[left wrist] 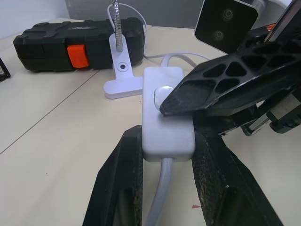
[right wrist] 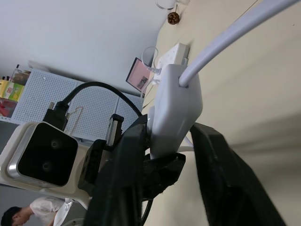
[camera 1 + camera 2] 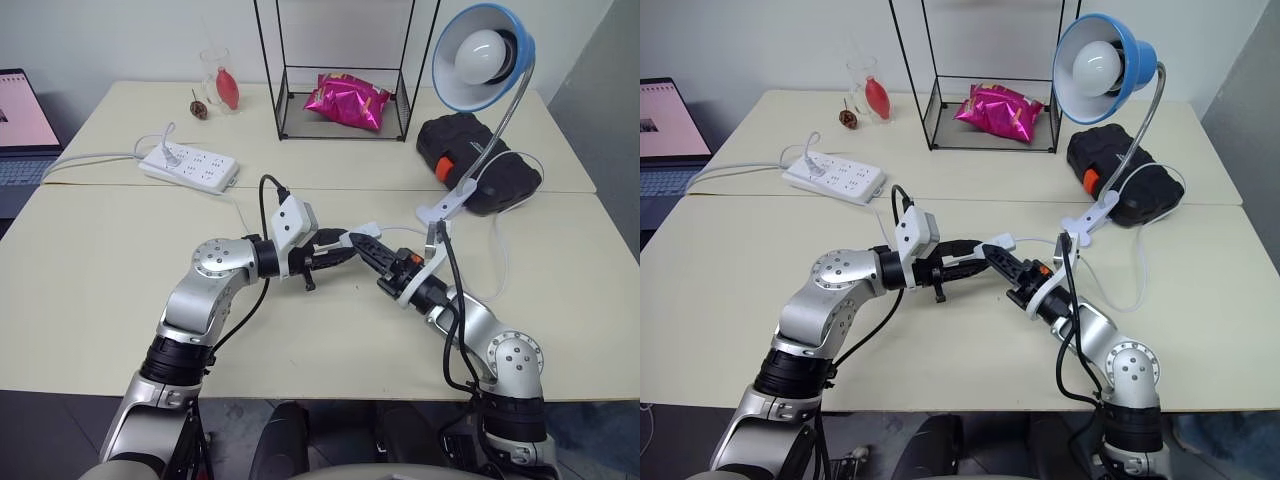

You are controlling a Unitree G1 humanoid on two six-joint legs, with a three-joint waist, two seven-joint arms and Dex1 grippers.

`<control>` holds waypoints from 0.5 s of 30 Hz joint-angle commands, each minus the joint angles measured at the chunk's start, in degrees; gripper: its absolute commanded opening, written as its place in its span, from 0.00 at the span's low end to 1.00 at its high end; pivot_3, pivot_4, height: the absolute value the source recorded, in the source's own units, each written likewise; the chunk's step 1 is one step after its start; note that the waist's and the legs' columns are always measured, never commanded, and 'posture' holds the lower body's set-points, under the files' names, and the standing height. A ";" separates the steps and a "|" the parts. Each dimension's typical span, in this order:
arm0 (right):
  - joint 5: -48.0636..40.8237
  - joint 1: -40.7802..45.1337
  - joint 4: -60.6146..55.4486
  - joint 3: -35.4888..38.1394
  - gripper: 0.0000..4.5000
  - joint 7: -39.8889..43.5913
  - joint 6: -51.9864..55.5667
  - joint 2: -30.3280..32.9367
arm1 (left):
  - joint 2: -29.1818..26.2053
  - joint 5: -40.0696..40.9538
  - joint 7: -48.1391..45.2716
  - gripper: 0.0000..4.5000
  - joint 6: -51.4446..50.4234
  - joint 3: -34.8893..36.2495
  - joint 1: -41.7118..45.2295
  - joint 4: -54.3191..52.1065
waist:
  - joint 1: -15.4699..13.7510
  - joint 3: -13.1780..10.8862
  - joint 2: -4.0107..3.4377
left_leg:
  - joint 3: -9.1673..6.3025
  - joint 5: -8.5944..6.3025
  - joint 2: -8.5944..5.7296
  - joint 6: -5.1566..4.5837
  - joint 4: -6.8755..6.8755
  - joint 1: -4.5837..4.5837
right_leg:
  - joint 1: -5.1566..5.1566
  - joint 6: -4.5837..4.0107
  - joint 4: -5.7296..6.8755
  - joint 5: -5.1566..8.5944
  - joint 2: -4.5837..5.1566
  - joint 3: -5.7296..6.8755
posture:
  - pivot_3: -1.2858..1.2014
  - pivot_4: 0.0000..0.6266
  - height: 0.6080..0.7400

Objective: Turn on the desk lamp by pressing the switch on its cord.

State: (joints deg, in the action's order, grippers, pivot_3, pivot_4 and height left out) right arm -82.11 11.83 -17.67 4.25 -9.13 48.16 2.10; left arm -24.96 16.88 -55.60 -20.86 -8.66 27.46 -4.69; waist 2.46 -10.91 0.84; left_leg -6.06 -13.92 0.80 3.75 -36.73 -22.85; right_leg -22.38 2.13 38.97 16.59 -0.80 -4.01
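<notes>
A laptop (image 3: 22, 125) sits far left, then a power strip (image 3: 190, 167), a glass (image 3: 222, 78), and a wire rack (image 3: 345, 70) with a pink bag (image 3: 347, 100), all well clear. At mid-table the left gripper (image 1: 162, 155) is clamped on the switch (image 1: 165, 115), a small, light, hard plastic body, likely slick, best held by its flat sides as here. The right gripper (image 1: 188, 96), fingers partly open, presses one tip on the rocker. The cord (image 1: 157, 202) is thin and limp. Rightward stand the unlit desk lamp (image 3: 480, 55) and a black case (image 3: 480, 160), not in the way.
</notes>
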 commanded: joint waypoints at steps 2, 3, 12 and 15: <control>-1.47 -0.03 -0.94 -0.22 0.11 -0.12 -0.35 -0.27 | -0.04 1.03 0.14 0.24 0.44 0.09 0.26 -2.88 | 0.00 0.00 0.00 | 0.00 0.00 0.00 0.00 0.00 0.00 | 0.00 0.00 0.00 0.00 0.00 0.00 | 0.52 0.24 1.00; -1.53 -0.03 -0.92 -0.23 0.11 -0.06 -0.34 -0.28 | -0.05 1.07 0.18 0.24 0.44 0.07 0.27 -2.87 | 0.00 0.00 0.00 | 0.01 0.00 0.00 0.00 0.00 0.00 | 0.00 0.00 0.00 0.00 0.00 -0.01 | 0.52 0.24 1.00; -2.28 0.06 -0.77 -0.27 0.11 0.52 -0.21 -0.23 | -0.11 1.14 0.43 0.24 0.48 -0.01 0.36 -2.81 | 0.00 0.00 0.00 | 0.00 0.00 0.00 0.00 0.01 0.00 | -0.01 -0.01 0.00 0.01 0.00 0.00 | 0.52 0.24 1.00; -2.55 0.04 -0.84 -0.24 0.26 0.78 0.09 0.14 | -0.05 1.07 0.61 0.24 0.57 0.04 0.38 -2.75 | 0.00 0.00 0.00 | 0.00 0.00 0.00 0.00 0.02 0.00 | -0.01 -0.01 0.00 0.01 0.00 0.00 | 0.52 0.24 1.00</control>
State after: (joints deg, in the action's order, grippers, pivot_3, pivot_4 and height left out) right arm -82.80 11.82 -17.59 4.29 -8.91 48.12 2.05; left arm -24.97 17.64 -55.44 -20.90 -8.62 27.46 -4.70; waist 2.46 -10.91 0.83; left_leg -6.06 -13.92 0.79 3.75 -36.71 -22.85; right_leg -22.39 2.11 38.97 16.60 -0.80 -4.01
